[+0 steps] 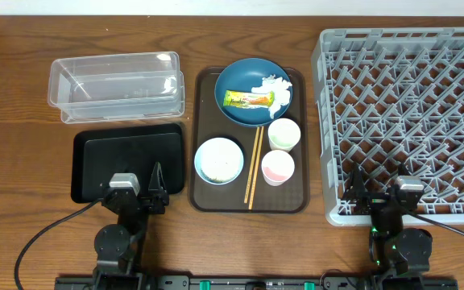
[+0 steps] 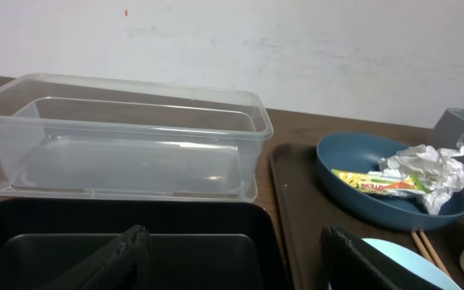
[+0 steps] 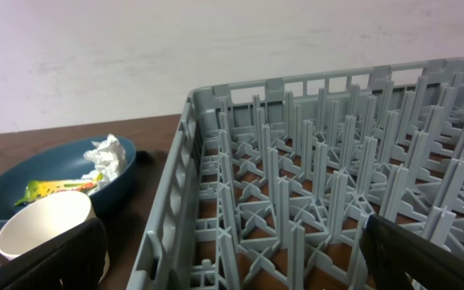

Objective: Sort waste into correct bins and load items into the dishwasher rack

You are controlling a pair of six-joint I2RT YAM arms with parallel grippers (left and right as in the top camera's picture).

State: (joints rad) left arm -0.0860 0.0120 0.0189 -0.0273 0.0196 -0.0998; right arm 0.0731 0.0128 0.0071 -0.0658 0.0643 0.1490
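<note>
Rack (image 1: 409, 121): takes up the right end of the counter, pegs up and nothing in it. It sits right in front of the right arm, probably so that arm can do the loading.
Brown tray (image 1: 296, 197): centre of the counter between rack and bins. It carries all the dishes and waste, within reach of either arm.
Clear tub (image 1: 115, 80): far left, open, nothing inside.
Black tray (image 1: 127, 161): just in front of the tub and directly ahead of the left arm, likely placed for that arm's sorting.
Blue dish (image 1: 244, 79): back of the brown tray. It holds the waste, so it likely needs clearing before racking.
White bowl (image 1: 218, 160): front left of the brown tray.
Left jaws: part open over the black tray, gripping nothing.
Right jaws: spread wide at the rack's near edge, gripping nothing.
2 cups (image 1: 283, 134) (image 1: 278, 167): upright, beside the bowl.
Chopsticks (image 1: 254, 165): lying flat between bowl and cups.
Wrapper (image 1: 248, 100): lying in the blue dish.
Tissue (image 1: 274, 85): crumpled in the dish, touching the wrapper.
</note>
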